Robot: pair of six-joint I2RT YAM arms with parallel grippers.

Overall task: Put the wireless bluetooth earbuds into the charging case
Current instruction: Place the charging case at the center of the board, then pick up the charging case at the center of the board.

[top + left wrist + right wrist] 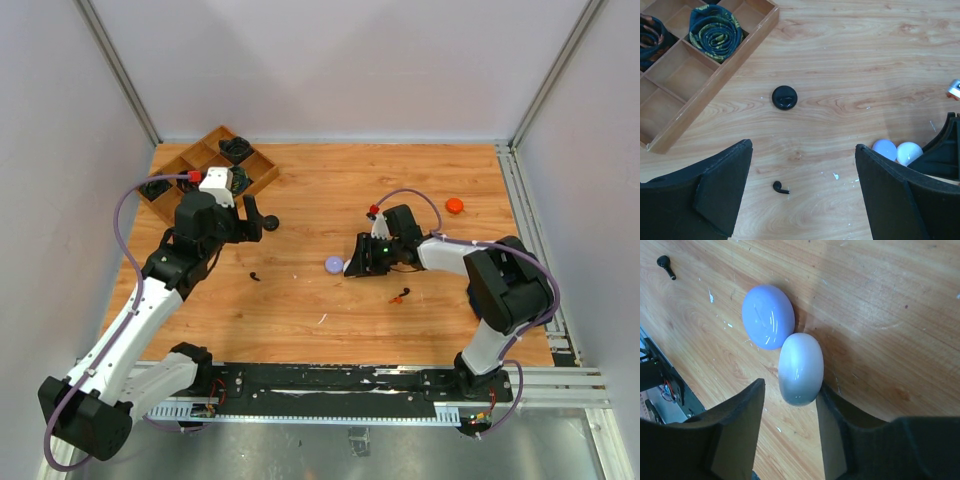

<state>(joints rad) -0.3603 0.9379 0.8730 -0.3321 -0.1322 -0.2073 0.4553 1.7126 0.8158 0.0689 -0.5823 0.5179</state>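
Far left corner of the bench: a brown wooden compartment tray (722,75) holds dark coiled rolls (715,27). The left gripper (802,150) hovers with its jaws wide apart, holding nothing. Below it a small black stemmed earbud (780,187) lies on the bench, apart from a round black case (784,97).

Mid-bench: the right gripper (790,385) straddles a white oval shell (800,367) that touches a pale purple oval shell (768,316). Its jaws are parted, with a gap on one side.

Toward the far right corner: a round orange case (455,205).

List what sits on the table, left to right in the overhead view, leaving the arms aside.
Wooden tray → black earbud → round black case → pale purple case → white oval case → red-and-black earbud → orange round case.
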